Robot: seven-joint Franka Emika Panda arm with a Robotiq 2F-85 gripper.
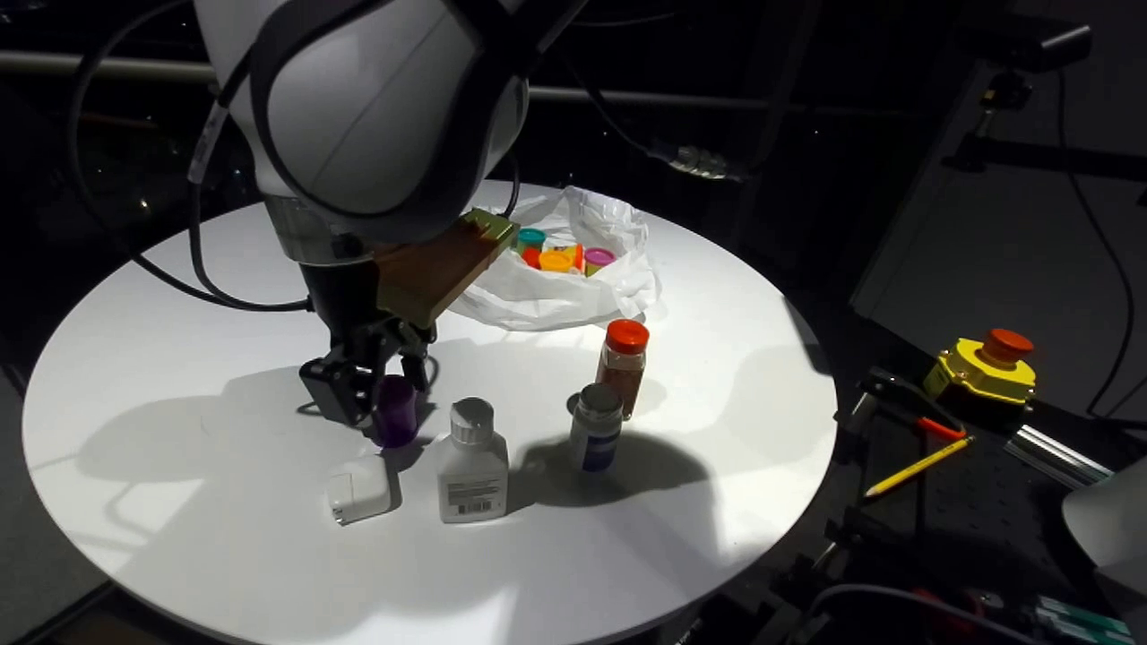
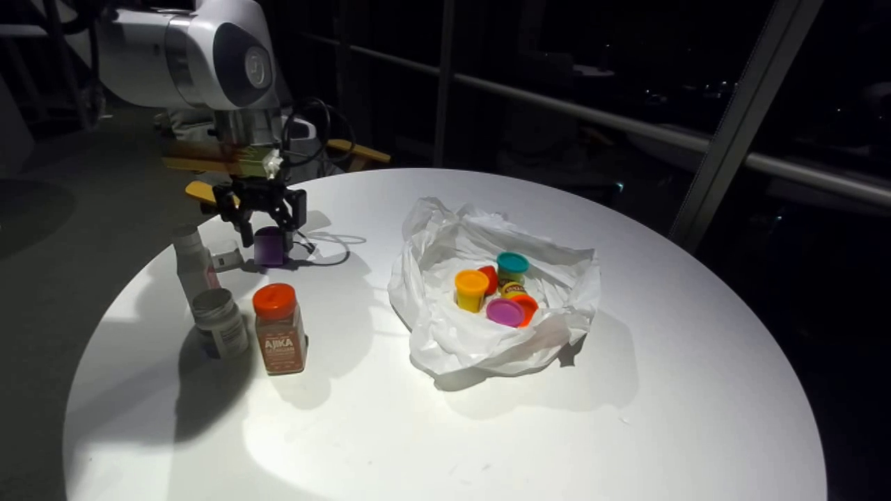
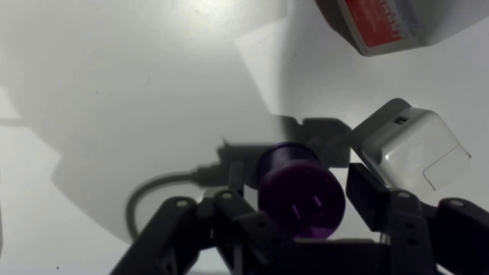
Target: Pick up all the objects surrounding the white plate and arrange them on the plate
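Observation:
A purple tub [image 1: 397, 414] stands on the white round table; it also shows in an exterior view [image 2: 270, 249] and the wrist view [image 3: 301, 198]. My gripper [image 3: 298, 181] is open, with one finger on each side of the tub and gaps between. A white charger [image 3: 416, 149] lies close to one finger. A white bottle [image 1: 473, 466], a white jar with a grey lid [image 1: 596, 430] and an orange-capped jar [image 2: 280, 334] stand nearby. No separate white plate shows. A crumpled white plastic bag [image 2: 445, 334] holds several small colored tubs [image 2: 472, 289].
The white round table [image 2: 557, 452] has its edge near the bottle and charger side. A dark side surface beyond it holds a yellow box with a red button [image 1: 986, 369] and a yellow pencil [image 1: 918, 468]. A loose cable [image 1: 242, 305] hangs beside the arm.

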